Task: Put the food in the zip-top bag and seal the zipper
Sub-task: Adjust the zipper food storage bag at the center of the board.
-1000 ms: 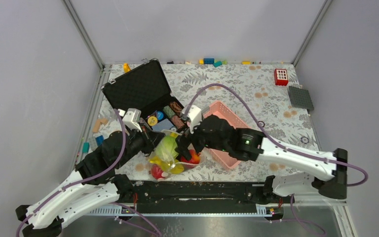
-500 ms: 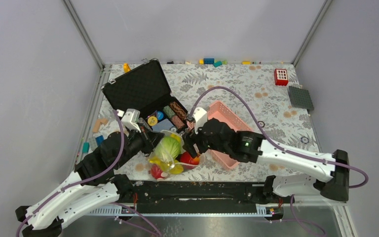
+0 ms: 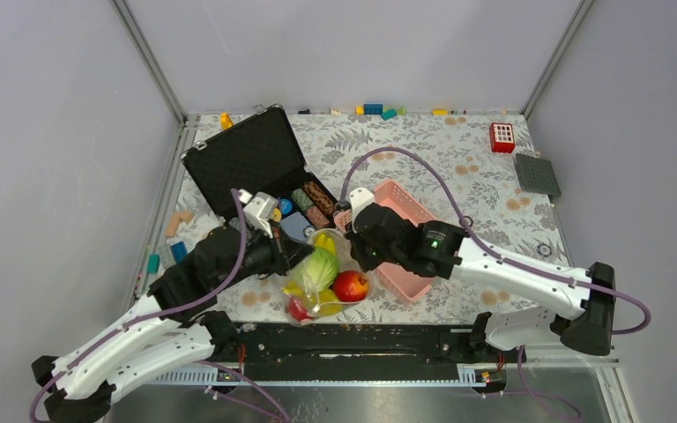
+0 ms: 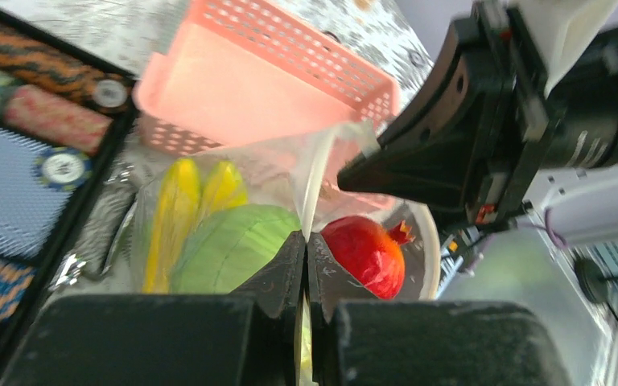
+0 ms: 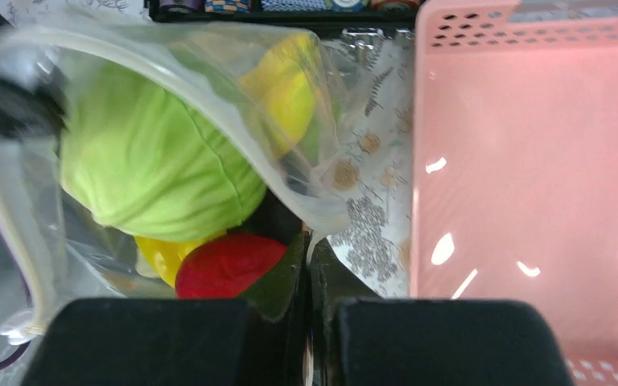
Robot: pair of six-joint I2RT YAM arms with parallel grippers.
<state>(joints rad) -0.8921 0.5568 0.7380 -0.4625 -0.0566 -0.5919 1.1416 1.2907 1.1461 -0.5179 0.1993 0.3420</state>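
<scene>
The zip-top bag (image 5: 330,185) lies on the table between the open black case (image 3: 247,159) and the pink basket (image 5: 531,161), its mouth gaping, with the cabbage (image 5: 153,161), bananas (image 4: 179,209) and a red pomegranate (image 4: 366,249) seen inside. The zipper (image 4: 314,181) is pinched at one side by the clenched left gripper (image 4: 306,245) and the opposite rim is clamped in the tight-closed right gripper (image 5: 307,241), so loading is judged about done and sealing in hand. Next the left gripper needs to let go while the right one holds the bag, then the zipper is to be pressed together along its length
</scene>
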